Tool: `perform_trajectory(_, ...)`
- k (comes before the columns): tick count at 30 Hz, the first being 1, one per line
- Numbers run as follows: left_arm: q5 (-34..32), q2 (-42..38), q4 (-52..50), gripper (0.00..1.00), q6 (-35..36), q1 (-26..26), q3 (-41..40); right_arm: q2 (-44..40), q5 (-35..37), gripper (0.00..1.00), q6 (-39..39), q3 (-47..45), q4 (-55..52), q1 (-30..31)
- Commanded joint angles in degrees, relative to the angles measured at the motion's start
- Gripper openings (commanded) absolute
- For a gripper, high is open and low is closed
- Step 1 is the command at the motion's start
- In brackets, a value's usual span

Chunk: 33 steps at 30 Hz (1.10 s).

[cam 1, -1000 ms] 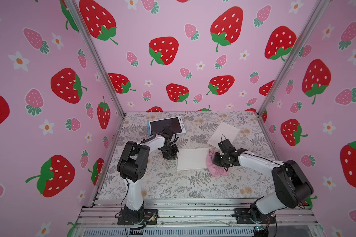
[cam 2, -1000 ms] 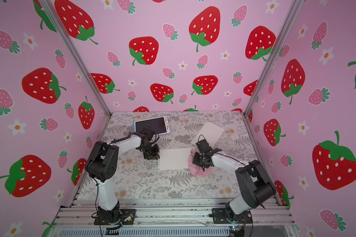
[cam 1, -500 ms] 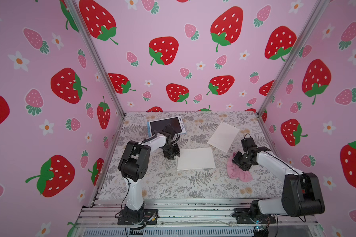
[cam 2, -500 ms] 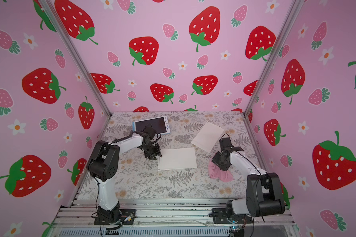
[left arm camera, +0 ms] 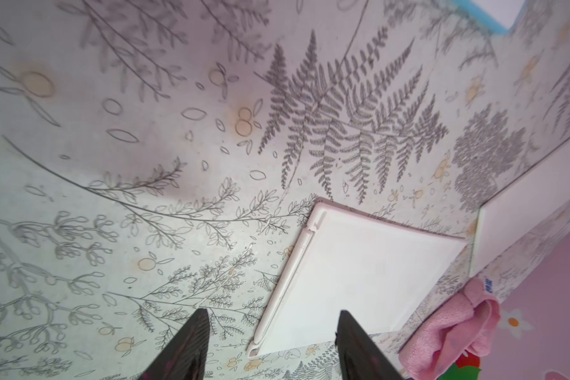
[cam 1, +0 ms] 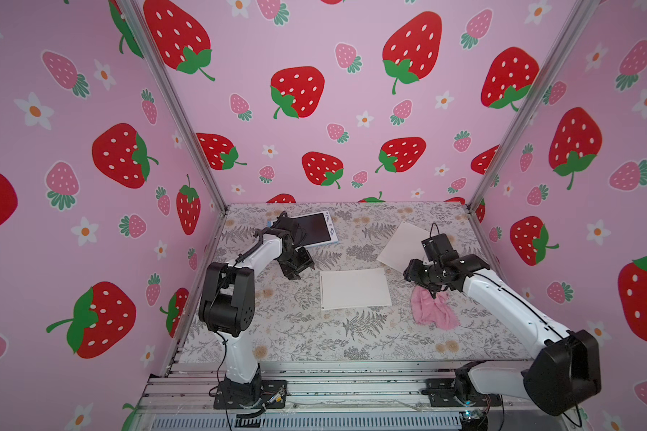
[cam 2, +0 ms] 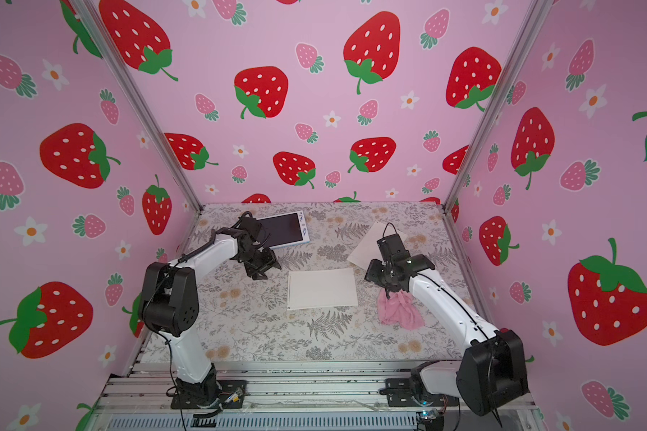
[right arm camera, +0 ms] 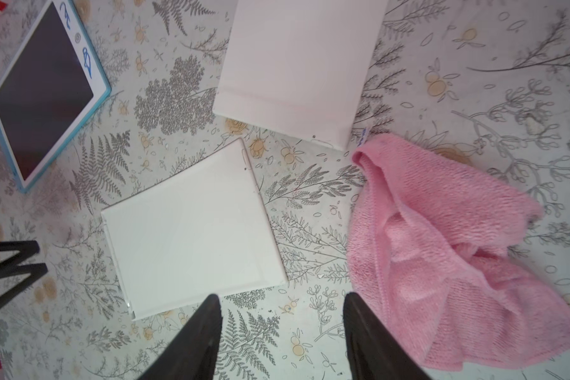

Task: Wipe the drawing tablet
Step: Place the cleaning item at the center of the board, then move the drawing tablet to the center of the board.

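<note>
Cloth [right arm camera: 441, 246], seemingly soft and limp, lies beside the open right gripper [right arm camera: 281, 296]; pinch a raised fold. Left gripper [left arm camera: 272, 312] is open, empty.

Pink cloth [right arm camera: 441, 246]: soft, fleecy fabric with a ribbed nap. The surface [right arm camera: 310, 204] beneath it is matt, printed with grey ferns. The white drawing tablet [right arm camera: 191, 237] looks like smooth plastic with a dull sheen. The blue-framed tablet [right arm camera: 43, 92] carries a dark, glossy screen. The front rails [cam 1: 352, 388] are bare ribbed metal.
</note>
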Motion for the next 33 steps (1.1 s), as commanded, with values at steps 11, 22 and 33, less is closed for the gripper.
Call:
perform_trajectory(11,6.19,2.90,6.82,0.67,-3.05,18.40,2.05,34.29,-24.82,0.66,-0.35,27.36,16.38,2.38)
perform_trajectory(22,10.01,17.79,12.06,0.69,-5.51,24.42,16.00,64.47,-27.53,0.67,15.16,61.17,23.98,1.21)
perform_trajectory(33,14.83,30.10,18.29,0.70,-13.10,24.49,26.23,82.91,-30.62,0.67,26.66,80.79,26.89,1.73)
